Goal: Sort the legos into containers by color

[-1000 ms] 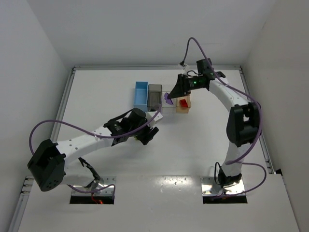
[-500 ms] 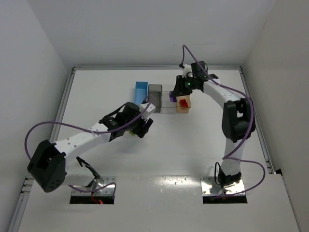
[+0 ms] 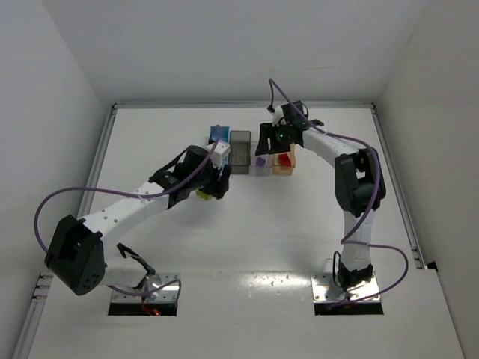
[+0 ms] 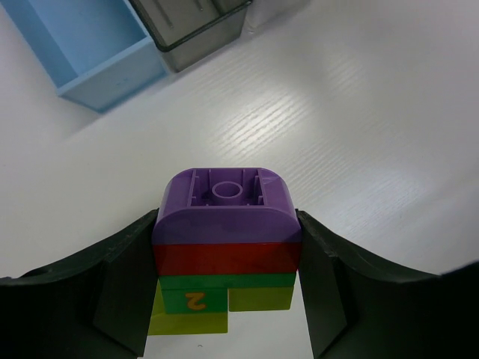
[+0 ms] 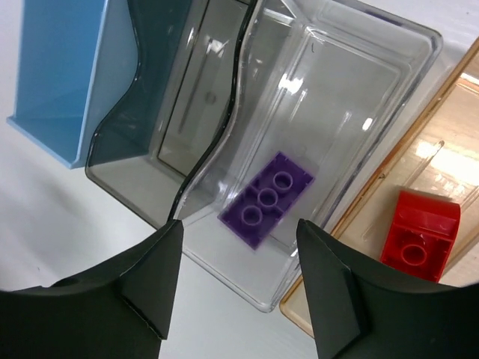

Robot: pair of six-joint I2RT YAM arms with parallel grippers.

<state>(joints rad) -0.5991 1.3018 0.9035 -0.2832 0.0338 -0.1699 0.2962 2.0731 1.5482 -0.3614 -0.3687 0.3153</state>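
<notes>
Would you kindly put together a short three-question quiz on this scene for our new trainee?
1. True or false: a loose purple brick lies in the clear bin.
2. Which bin holds the red brick? A blue, B dark grey, C pale orange bin.
3. Fill in: the left gripper is shut on a brick stack whose top brick is ____.
Key: 1 true; 2 C; 3 purple.

Flat purple plastic brick [image 5: 267, 199] lies in clear rectangular plastic bin [image 5: 337, 97]; red plastic brick [image 5: 420, 235] in neighbouring pale-orange bin [image 5: 456, 142].
</notes>
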